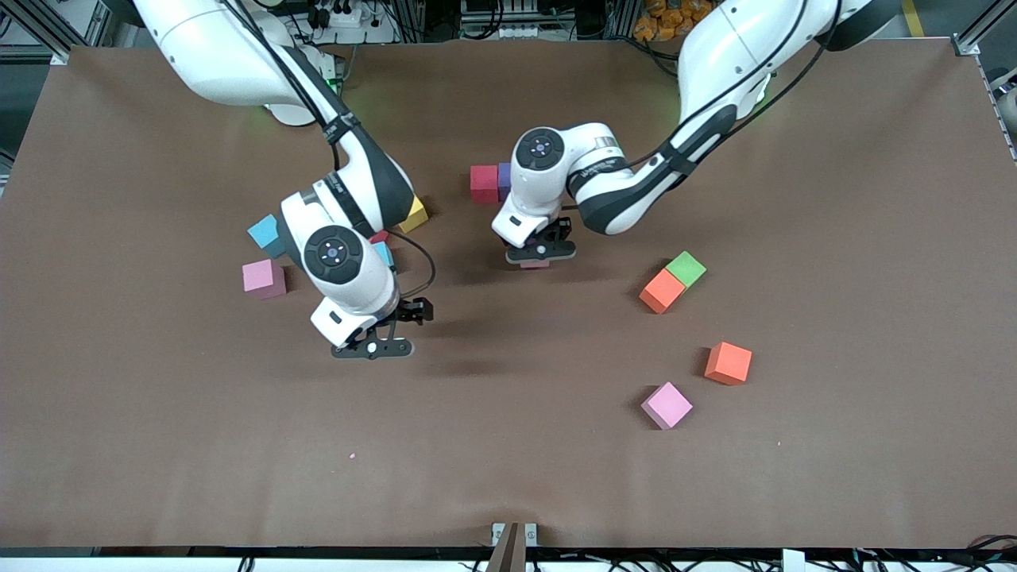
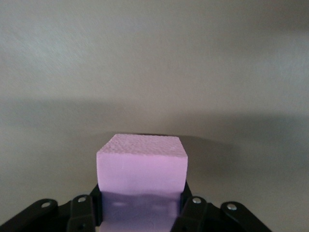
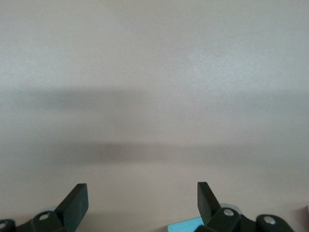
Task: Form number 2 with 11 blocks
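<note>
The left gripper point(image 2: 140, 212) clamps a pink matte foam cube point(image 2: 141, 166) between its jaws, over the brown table point(image 1: 834, 199) beside a red foam cube point(image 1: 483, 183). The right gripper point(image 3: 142, 205) hangs spread wide, nothing between its jaws.

Front view is evenly lit from overhead, nothing blown out, and the brown table point(image 1: 508, 445) comes out matte with no glare. Soft dark shadows sit under both arms mid-frame, and each loose cube throws a small one. There's a green glow at upper left near an arm base. Both wrist views look washed out and a bit soft, with the table gone pale grey-beige and blurry shadow bands across the middle. The pink cube point(image 2: 141, 166) has a shaded lower face.
</note>
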Robot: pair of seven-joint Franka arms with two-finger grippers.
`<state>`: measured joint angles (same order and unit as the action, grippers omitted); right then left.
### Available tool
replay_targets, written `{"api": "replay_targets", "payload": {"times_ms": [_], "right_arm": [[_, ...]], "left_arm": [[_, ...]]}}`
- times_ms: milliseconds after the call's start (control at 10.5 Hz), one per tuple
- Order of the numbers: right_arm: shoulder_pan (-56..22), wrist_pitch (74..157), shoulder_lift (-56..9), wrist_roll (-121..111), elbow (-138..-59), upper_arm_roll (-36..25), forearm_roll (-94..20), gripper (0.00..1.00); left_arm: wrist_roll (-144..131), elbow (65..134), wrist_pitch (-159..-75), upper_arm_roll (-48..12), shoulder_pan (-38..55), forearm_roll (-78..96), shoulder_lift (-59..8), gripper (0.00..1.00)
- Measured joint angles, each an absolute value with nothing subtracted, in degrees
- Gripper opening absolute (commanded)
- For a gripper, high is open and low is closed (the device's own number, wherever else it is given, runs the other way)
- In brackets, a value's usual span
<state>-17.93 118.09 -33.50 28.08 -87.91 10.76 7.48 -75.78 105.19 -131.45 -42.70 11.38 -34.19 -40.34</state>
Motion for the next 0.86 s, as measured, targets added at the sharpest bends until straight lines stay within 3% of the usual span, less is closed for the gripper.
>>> {"api": "replay_targets", "payload": {"times_ms": [859], "right_arm": [[-16.88, 116.91, -33.54, 26.3, -88.02, 10.81, 7.77, 1.0]], "left_arm": [[-76.64, 105.4, -132.57, -39.6, 16.13, -35.33, -41.71, 0.54]]}}
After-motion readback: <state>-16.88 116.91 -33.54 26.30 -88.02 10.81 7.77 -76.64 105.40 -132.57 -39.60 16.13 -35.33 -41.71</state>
